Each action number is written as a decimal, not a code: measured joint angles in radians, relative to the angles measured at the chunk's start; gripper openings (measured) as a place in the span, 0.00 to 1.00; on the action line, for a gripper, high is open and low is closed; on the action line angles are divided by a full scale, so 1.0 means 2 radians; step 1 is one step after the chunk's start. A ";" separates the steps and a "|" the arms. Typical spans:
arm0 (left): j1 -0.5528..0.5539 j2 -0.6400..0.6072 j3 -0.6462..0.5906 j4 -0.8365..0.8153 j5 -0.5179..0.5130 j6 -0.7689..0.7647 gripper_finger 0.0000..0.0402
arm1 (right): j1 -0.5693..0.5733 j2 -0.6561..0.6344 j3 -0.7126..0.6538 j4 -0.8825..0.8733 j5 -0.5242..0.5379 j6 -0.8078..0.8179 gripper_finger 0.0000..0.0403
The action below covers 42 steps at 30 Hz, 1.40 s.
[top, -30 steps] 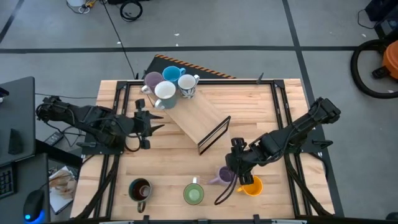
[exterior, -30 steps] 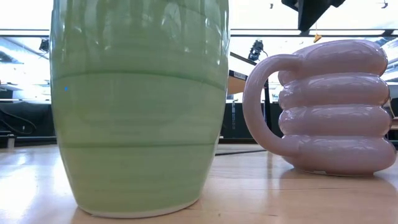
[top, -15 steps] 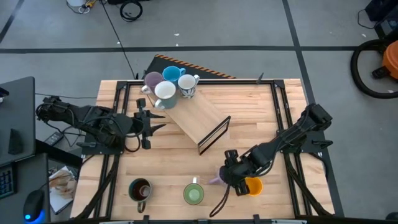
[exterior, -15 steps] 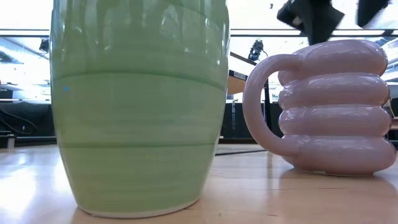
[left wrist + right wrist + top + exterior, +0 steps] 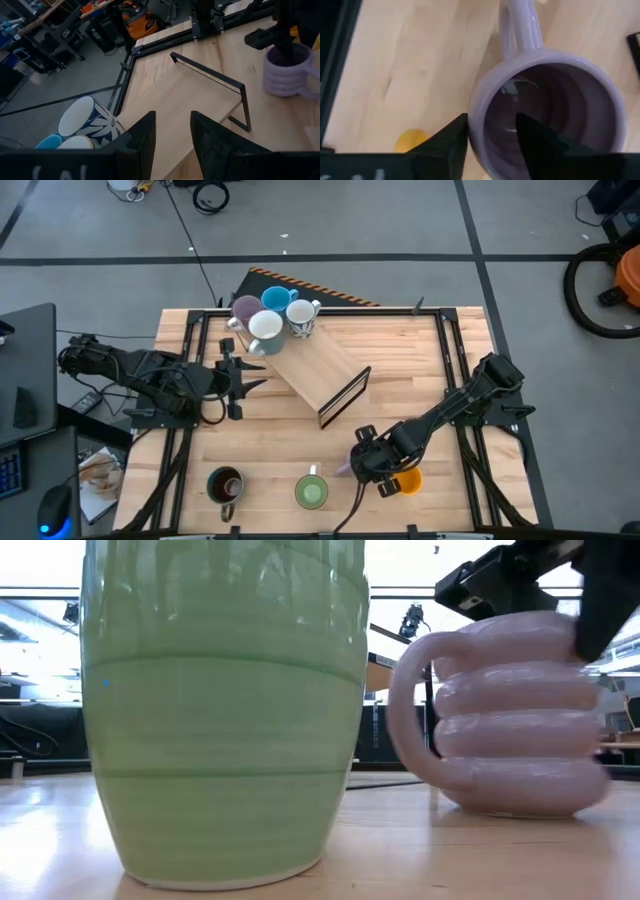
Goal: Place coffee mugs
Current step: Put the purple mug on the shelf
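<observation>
A ribbed lilac mug (image 5: 545,105) stands on its base near the table's front edge, between a green mug (image 5: 311,492) and an orange mug (image 5: 405,480). My right gripper (image 5: 491,120) is down on the lilac mug's rim, still closing over its wall. In the high view it covers most of that mug. A dark brown mug (image 5: 225,483) stands at the front left. My left gripper (image 5: 172,125) hovers open at the table's left with nothing between its fingers. Another lilac mug (image 5: 245,308), a blue one (image 5: 277,298) and two white ones (image 5: 264,327) stand together at the back. My right gripper is closing on the lilac mug's rim wall (image 5: 475,135), on the side roughly opposite the handle (image 5: 520,30), with one finger inside the mug and one outside. The fingers come steeply from above. The mug stands upright with its base (image 5: 520,808) on the table.
A slanted wooden board on a black wire stand (image 5: 320,370) lies mid-table between the two mug groups. Black frame rails (image 5: 455,380) run along the table's left and right sides. The green mug (image 5: 225,710) stands close beside the lilac one.
My right gripper has come down and toward the table's near-left onto the lilac mug, and its fingers are closing in over the rim. The lilac mug has shifted slightly on the table toward the green mug.
</observation>
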 joint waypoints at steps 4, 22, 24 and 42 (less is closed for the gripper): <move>0.000 0.000 0.000 -0.001 0.000 0.000 0.32 | -0.010 -0.001 0.000 -0.008 0.005 -0.007 0.34; 0.000 0.000 0.000 -0.002 0.000 -0.004 0.32 | -0.027 -0.018 0.020 -0.059 -0.039 -0.043 0.10; 0.000 0.000 0.000 -0.002 0.000 -0.004 0.32 | -0.027 -0.024 0.041 -0.085 -0.040 -0.047 0.10; 0.000 0.000 0.000 -0.001 0.000 -0.014 0.32 | -0.060 -0.052 0.270 -0.188 -0.004 -0.258 0.11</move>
